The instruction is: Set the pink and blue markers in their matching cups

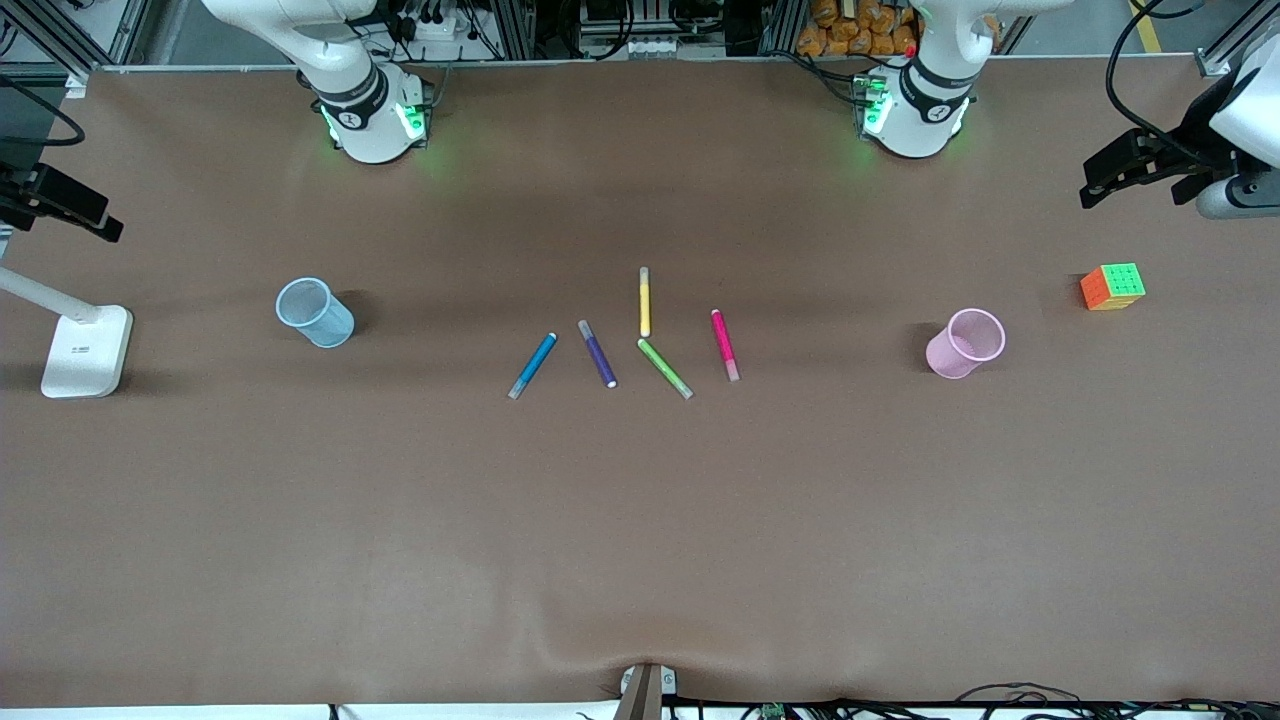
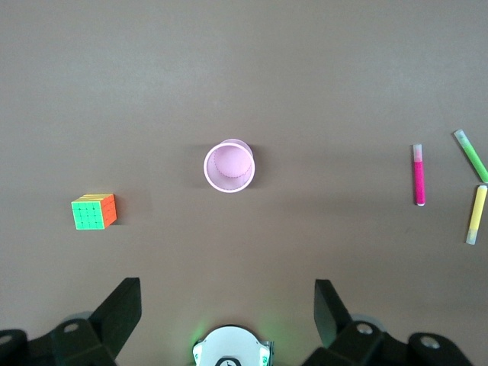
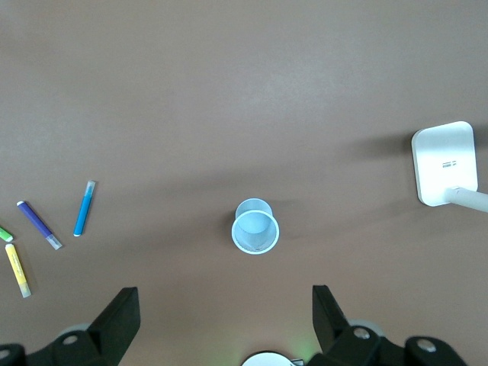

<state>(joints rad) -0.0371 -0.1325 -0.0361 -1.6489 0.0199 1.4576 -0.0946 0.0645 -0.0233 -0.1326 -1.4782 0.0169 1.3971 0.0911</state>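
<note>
The blue marker [image 1: 532, 365] and the pink marker [image 1: 725, 344] lie flat mid-table among other markers. The light blue cup [image 1: 315, 312] stands toward the right arm's end, the light pink cup [image 1: 965, 343] toward the left arm's end. Both are upright and empty. My left gripper [image 2: 226, 284] is open and empty, high over the table at its end [image 1: 1110, 175], with the pink cup [image 2: 228, 167] and pink marker [image 2: 418, 174] in its view. My right gripper [image 3: 225, 290] is open and empty, high at its end [image 1: 70, 205], with the blue cup [image 3: 255, 226] and blue marker [image 3: 85, 207] in view.
A purple marker [image 1: 597, 353], a green marker [image 1: 665, 368] and a yellow marker [image 1: 645, 301] lie between the blue and pink ones. A colour cube [image 1: 1112, 286] sits near the pink cup. A white lamp base [image 1: 87, 350] stands near the blue cup.
</note>
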